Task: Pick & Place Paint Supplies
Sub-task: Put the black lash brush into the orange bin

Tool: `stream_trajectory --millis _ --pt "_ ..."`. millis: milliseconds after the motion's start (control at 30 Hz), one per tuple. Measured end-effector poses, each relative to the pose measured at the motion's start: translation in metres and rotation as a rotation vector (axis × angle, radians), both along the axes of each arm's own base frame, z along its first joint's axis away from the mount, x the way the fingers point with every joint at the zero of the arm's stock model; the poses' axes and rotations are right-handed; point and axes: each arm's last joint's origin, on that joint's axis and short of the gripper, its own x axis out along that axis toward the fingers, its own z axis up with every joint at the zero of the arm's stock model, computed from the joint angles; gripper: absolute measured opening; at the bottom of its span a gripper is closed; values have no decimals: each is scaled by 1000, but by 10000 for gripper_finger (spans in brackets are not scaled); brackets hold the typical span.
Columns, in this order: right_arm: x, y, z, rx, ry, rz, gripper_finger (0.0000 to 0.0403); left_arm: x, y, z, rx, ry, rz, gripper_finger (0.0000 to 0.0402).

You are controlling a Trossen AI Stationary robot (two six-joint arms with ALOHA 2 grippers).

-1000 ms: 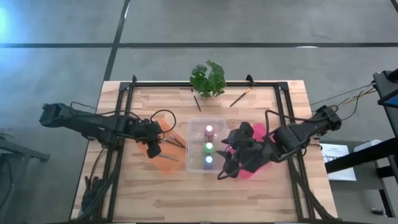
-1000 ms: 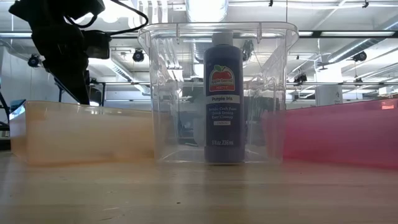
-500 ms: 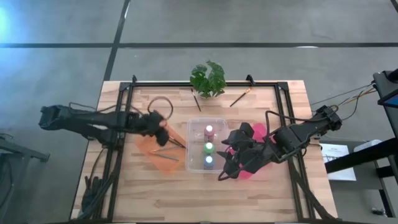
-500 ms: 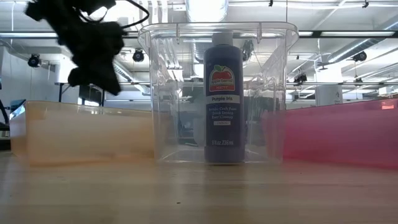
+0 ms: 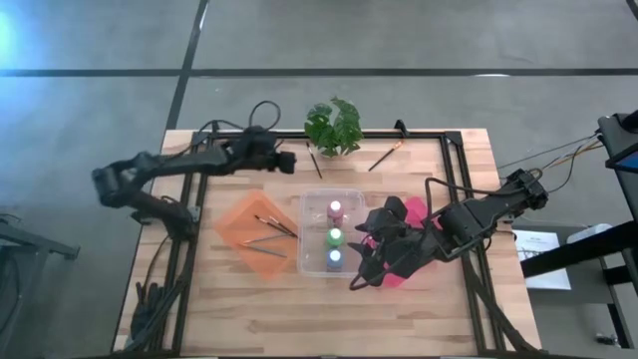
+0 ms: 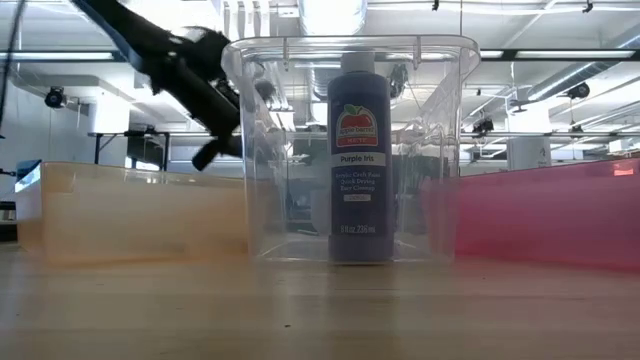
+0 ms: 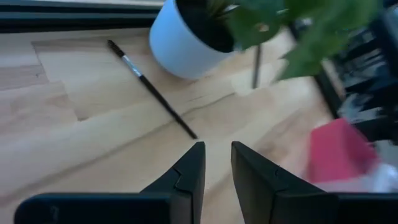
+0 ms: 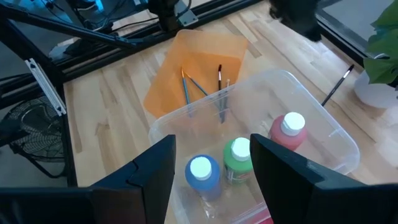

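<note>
**Op:** Swinging my left arm off the orange tray (image 5: 261,231) — a second ago its gripper hung right over that tray, half a second ago it was at the tray's far-left corner, now the left gripper (image 5: 286,163) is up at the table's back edge, just left of the potted plant (image 5: 334,126).

**QA:** Holding anything?

**Op:** No. Left wrist view shows its fingers (image 7: 188,176) a narrow gap apart, nothing between them. They point at the dark paintbrush (image 7: 151,89) lying on bare wood beside the white pot (image 7: 181,41). Not touching it yet.

**QA:** So what does the move mean?

**Op:** My read: a drop at the tray is finished and this is the reach for the next brush. Several brushes (image 5: 270,227) lie in the orange tray. Three bottles stand in the clear bin (image 5: 310,200): pink, green, blue.

**QA:** What's left out?

**Op:** That dark brush, plus a second brush (image 5: 384,157) on the wood right of the plant. Scissors — can't pick them out.

**QA:** Right arm?

**Op:** Unmoved across all three top views. Right gripper (image 5: 361,267) hovers at the bin's right edge over the pink tray (image 5: 417,212), fingers spread wide, empty.

**QA:** Next?

**Op:** Probably open wider, lower over the brush's middle; it's thin and flat on wood, easy to miss.
</note>
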Motion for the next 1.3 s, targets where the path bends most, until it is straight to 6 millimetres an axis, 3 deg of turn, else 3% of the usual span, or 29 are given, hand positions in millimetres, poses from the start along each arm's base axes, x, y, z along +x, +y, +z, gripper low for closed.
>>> stream_trajectory --millis 300,533,733,1000,1300 --pt "0 0 0 18 4 1 202 52 41 -29 18 144 -139 81" --pt "-1 1 -2 80 26 5 202 74 71 -37 12 218 -259 41" --pt "-3 1 -2 108 35 -12 202 79 73 -52 13 277 -357 6" --pt "-4 1 -2 127 28 -28 202 78 79 -59 61 287 -398 4" --pt "-4 1 -1 143 22 -48 202 80 82 -80 50 322 -418 3"
